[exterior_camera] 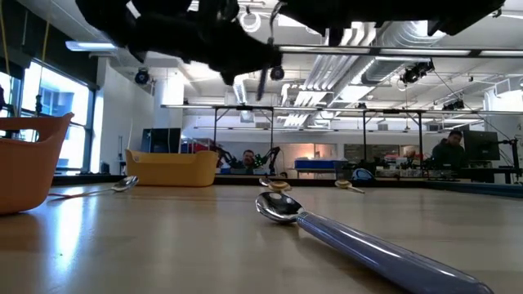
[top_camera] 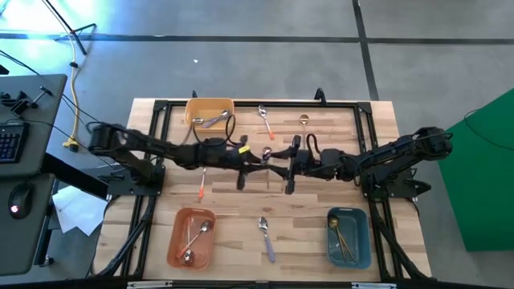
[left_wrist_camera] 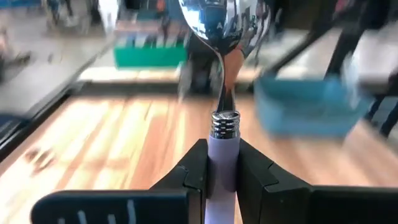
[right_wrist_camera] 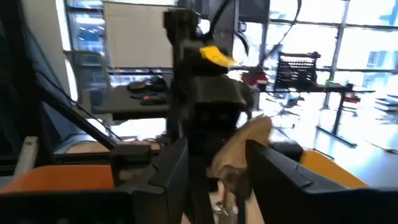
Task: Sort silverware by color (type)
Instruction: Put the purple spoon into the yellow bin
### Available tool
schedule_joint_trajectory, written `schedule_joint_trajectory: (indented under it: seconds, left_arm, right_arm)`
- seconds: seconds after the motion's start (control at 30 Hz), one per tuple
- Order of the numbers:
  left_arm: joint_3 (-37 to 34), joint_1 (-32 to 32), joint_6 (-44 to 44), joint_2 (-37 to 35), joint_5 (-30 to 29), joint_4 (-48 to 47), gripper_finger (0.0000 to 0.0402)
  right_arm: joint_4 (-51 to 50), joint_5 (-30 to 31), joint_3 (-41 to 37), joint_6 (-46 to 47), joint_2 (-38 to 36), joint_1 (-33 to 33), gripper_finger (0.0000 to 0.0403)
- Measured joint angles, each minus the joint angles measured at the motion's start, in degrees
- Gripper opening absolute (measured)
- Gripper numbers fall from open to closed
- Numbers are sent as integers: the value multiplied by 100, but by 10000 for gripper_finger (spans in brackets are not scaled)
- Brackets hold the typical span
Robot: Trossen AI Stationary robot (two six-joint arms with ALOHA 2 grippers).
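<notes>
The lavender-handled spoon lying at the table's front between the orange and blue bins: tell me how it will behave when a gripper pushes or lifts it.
The lavender-handled spoon will probably stay stiff; bowl and handle look rigid. Its handle looks rounded and glossy, so it may roll or slip under a push. Lying flat on the table, it offers little height to pinch, so a grasp across the narrow handle seems safest.

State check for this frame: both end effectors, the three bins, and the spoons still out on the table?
Left end effector: shut on lavender-handled spoon, lifted.
Right end effector: open, facing the left one mid-table.
Yellow bin: holds spoons.
Orange bin: holds spoons.
Blue bin: holds gold spoons.
Loose spoons: lying flat on the table.
</notes>
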Motion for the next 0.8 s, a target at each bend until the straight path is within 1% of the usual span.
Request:
schedule_joint_trajectory:
  seconds: [0.1,0.2,0.3,0.4,0.5,0.63,0.7,0.8]
  left_arm:
    - [2,177,197,-670,-421,-1692,34]
    - [0,499,221,-1375,-884,-3395,34]
    - [190,1001,278,-1958,-1002,-4906,34]
    - [609,1640,658,-2197,-1206,-6138,34]
    - [1105,2345,1236,-2092,-1255,-6954,34]
    - [1675,3155,1979,-1545,-1010,-7700,34]
    - [1897,3455,2275,-1182,-960,-7919,34]
    - [2093,3765,2583,-634,-951,-7884,34]
  right_arm:
    - [-197,50,-1,0,-14,-3,152]
    - [-377,40,-2,1,-88,-2,145]
    - [-554,42,-2,2,-166,-2,131]
    - [-524,44,-2,1,-215,-2,114]
    - [-516,44,-2,1,-232,-2,97]
    - [-545,44,-2,1,-232,-2,78]
    - [-595,44,-2,1,-232,-2,70]
    - [-615,46,-2,3,-232,-2,63]
